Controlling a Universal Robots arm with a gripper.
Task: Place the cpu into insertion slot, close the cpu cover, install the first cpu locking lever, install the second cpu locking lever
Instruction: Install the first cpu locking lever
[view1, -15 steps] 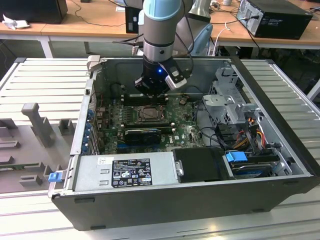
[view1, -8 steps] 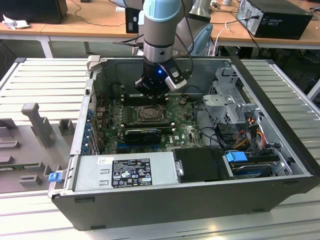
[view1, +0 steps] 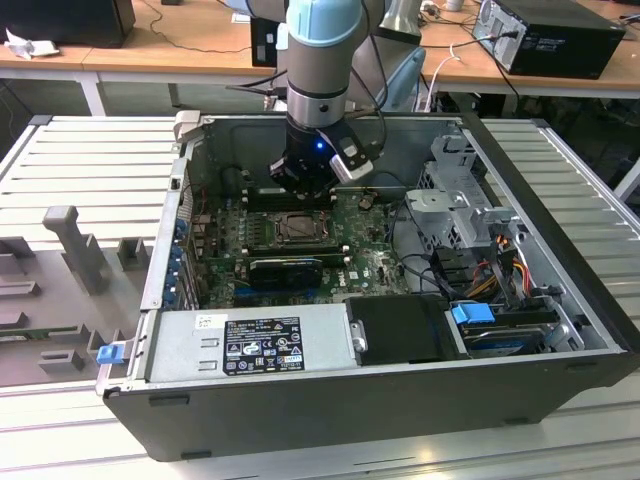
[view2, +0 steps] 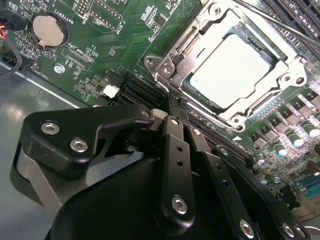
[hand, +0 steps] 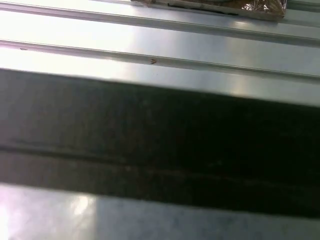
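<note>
The open computer case (view1: 400, 400) lies on its side on a ribbed metal table (view1: 90, 160), so the motherboard (view1: 375, 265) faces up and the arm (view1: 320, 60) can come straight down onto it. The gripper (view1: 300, 185) hangs low just behind the insertion slot (view1: 297, 228), apart from it.

In the second wrist view the fingers (view2: 175, 150) are pressed together with nothing between them, a stance suited to pushing more than grasping. There the cpu (view2: 231, 65) sits flat in the slot, its pale top showing through the window of the cpu cover (view2: 200, 37), which lies down over it. A thin lever rod (view2: 280, 22) crosses beside the frame; whether it is latched I cannot tell.
</note>
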